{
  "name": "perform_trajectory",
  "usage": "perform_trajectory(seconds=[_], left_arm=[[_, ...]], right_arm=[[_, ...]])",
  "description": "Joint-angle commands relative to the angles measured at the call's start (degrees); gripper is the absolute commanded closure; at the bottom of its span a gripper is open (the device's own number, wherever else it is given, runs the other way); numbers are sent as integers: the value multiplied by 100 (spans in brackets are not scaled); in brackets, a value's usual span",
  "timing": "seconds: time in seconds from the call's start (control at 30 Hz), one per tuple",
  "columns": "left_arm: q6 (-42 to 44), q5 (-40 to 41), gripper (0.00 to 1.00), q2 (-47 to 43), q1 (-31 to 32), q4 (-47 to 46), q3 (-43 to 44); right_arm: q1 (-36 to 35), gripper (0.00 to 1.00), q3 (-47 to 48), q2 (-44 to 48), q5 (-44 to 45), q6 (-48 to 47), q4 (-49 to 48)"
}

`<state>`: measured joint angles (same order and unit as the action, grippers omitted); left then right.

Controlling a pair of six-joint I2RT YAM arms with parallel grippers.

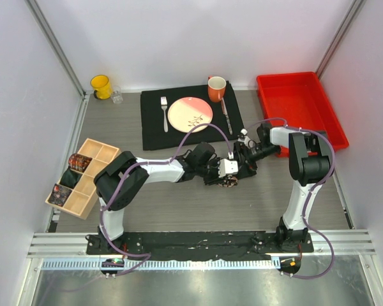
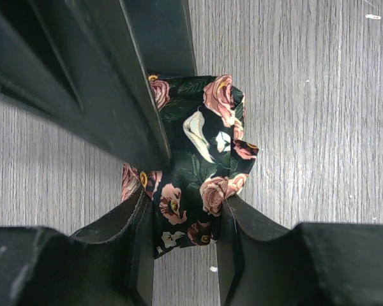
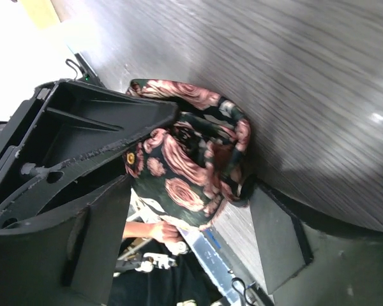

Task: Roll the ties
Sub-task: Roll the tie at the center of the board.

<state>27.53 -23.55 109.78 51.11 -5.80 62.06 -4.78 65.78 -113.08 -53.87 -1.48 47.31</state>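
Left fingers [image 2: 262,255] clamping black pink-floral rolled fabric tie [image 2: 201,166]; right fingers [image 3: 281,236] straddling it, grip unclear. Uneven release risking unrolling.

Grey table [image 1: 198,213] with placemat [image 1: 154,131], red tray [image 1: 265,80], wooden box [image 1: 83,204], yellow mug [image 1: 101,85], perhaps glass [image 1: 117,97].

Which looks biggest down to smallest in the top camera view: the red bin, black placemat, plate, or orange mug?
1. black placemat and red bin: too similar in size to rank
2. plate
3. orange mug
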Motion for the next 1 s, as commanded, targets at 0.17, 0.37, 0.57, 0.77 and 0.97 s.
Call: perform_trajectory(seconds=[0.17,0.37,0.57,0.77,0.97], left_arm=[[147,439,99,413,-22,993,-309],[60,466,98,395,-57,967,-318],[-230,395,82,360,-189,827,-300],[-459,219,36,-307,-251,89,-704],[-696,220,0,-896,-260,-290,-906]], right_arm=[[-261,39,75,146,-142,-239,-91],[-199,71,40,128,148,-441,120],[-155,99,32,75,245,-591,253],[-164,99,102,84,175,-564,147],[-225,99,32,207,34,-494,-2]])
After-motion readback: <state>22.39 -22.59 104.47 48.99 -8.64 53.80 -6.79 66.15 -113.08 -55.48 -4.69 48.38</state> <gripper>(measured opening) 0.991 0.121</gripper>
